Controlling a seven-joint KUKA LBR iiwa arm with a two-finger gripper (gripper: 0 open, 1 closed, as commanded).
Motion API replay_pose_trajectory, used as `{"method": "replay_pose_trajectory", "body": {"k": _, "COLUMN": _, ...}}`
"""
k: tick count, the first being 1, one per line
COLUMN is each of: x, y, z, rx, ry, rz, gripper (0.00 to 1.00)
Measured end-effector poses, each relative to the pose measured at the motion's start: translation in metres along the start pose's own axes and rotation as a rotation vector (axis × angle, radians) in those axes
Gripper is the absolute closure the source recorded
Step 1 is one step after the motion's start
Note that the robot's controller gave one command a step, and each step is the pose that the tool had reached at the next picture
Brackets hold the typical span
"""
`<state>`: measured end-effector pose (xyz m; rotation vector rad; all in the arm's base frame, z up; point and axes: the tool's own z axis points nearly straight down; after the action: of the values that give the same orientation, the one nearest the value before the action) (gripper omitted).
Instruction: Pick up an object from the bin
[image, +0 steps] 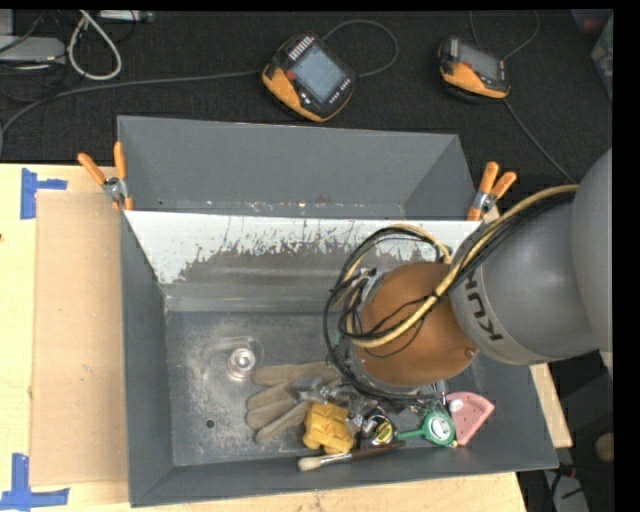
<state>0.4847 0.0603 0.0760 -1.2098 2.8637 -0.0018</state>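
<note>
the grey metal bin (150, 400) is sitting open, and almost all of its things are lying in a little heap along the front wall. closest to the front, a thin stick (330, 460) with a white tip is lying flat. just behind it a lumpy yellow toy (326, 427) is sitting, and to the right a round green thing (436, 428) is lying next to a pink thing (470, 412) with a pointy end. a soft tan glove (280, 395) is spreading out to the left of the yellow toy and is touching it. the gripper (375, 405) is hanging low over the middle of this heap, just beside the yellow toy and the end of the glove, with some small dark bits under it. the smooth round orange cover (410, 330) on the wrist is getting in the way, so i cannot tell if the gripper is open or closed, or if it is holding anything. black and yellow cables (350, 300) are looping over the cover, and the fat grey arm (545, 280) is coming in from the right. farther left, a small clear round thing (240, 360) is sitting alone on the scratched bin floor. past the back wall, two orange and black gadgets (308, 75) (473, 66) are lying on a dark table.
</note>
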Motion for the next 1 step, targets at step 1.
{"method": "replay_pose_trajectory", "body": {"k": 1, "x": 0.0033, "y": 0.0043, "z": -0.0249, "rx": -0.014, "ry": 0.018, "rz": 0.001, "gripper": 1.00}}
